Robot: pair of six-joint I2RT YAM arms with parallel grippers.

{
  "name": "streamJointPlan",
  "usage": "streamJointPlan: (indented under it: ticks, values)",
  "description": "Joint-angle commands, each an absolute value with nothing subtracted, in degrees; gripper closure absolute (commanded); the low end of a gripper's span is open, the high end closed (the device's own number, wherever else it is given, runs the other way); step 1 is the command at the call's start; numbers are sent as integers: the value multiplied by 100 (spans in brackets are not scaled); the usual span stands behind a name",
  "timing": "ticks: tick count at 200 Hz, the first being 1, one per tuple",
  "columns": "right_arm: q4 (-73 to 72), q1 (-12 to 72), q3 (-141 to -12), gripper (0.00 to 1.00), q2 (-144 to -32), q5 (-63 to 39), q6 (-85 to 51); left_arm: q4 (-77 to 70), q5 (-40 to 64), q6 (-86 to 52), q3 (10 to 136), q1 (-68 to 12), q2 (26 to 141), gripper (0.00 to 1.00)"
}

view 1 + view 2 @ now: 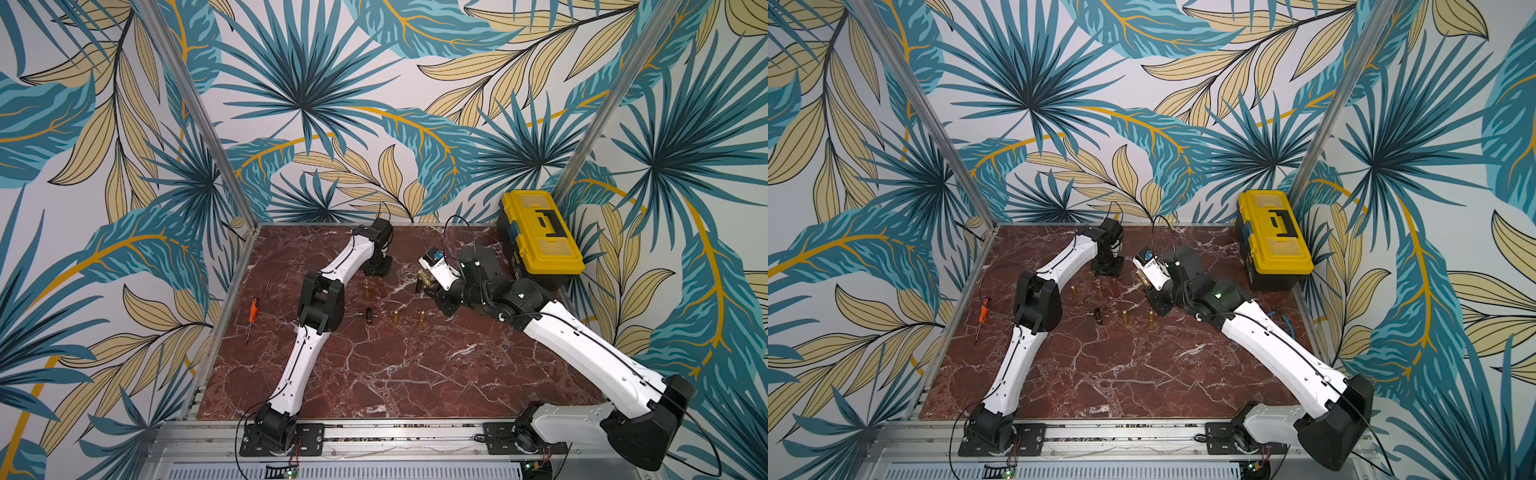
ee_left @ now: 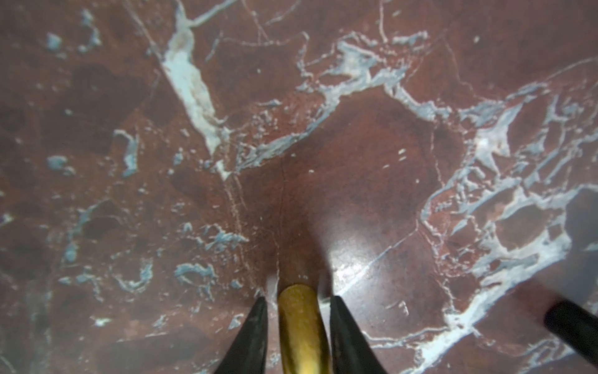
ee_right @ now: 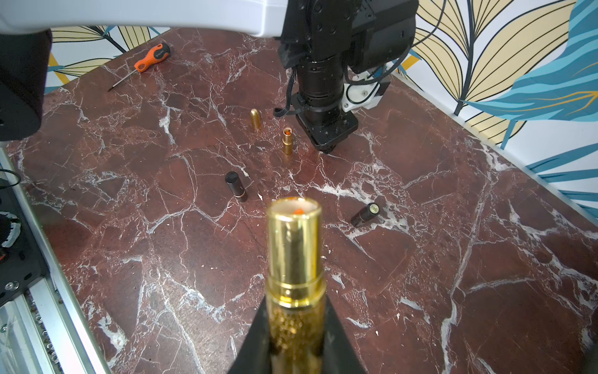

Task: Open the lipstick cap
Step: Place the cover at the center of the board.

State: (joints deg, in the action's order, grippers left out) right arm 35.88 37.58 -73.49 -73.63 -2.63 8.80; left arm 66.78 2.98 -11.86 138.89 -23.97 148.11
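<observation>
Two grippers are engaged. The right gripper (image 3: 296,301) has its black fingers (image 3: 252,336) clamped on the glittered lower barrel of the gold lipstick (image 3: 294,246), which it holds above the right rear part of the marble table (image 1: 415,374). The lipstick's mouth is uncovered, and an orange stick shows inside.

The left gripper (image 2: 298,298) points down at the rear centre of the table. Its fingers (image 2: 255,333) stand apart, one on each side of the gold cap (image 2: 302,327), and a slim gap shows beside the cap. The cap's far end sits at the table surface; contact cannot be confirmed. Cap and lipstick are well apart.

The right wrist view shows these loose items on the table:
- a second gold lipstick (image 3: 287,141), uncapped and upright, just beside the left gripper
- a loose gold cap (image 3: 255,118), upright and near it
- a black tube (image 3: 236,186)
- another black tube (image 3: 367,213), upright

In both top views, a gold piece (image 1: 395,318) stands beside a further gold piece (image 1: 421,316) near the table's middle. An orange-handled screwdriver (image 1: 253,309) lies near the left edge. A yellow toolbox (image 1: 540,237) sits in the right rear corner.
</observation>
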Motion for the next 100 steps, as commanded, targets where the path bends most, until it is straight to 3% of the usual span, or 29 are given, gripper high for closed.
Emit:
streamJointPlan:
  ticks: [1,48,100]
  values:
    - [3538,3779,-7210,94,-7418,-325,796,6615,299,-1187,13834,-2417,14872,56]
    - [3462,3776,-7133,94,-7383,-326,773,6603,315,-1221,13819,-2411,14538,53]
    - [3177,3779,-6988,94,-7416,-359,674,6593,564,-1440,13117,-2476,13255,53]
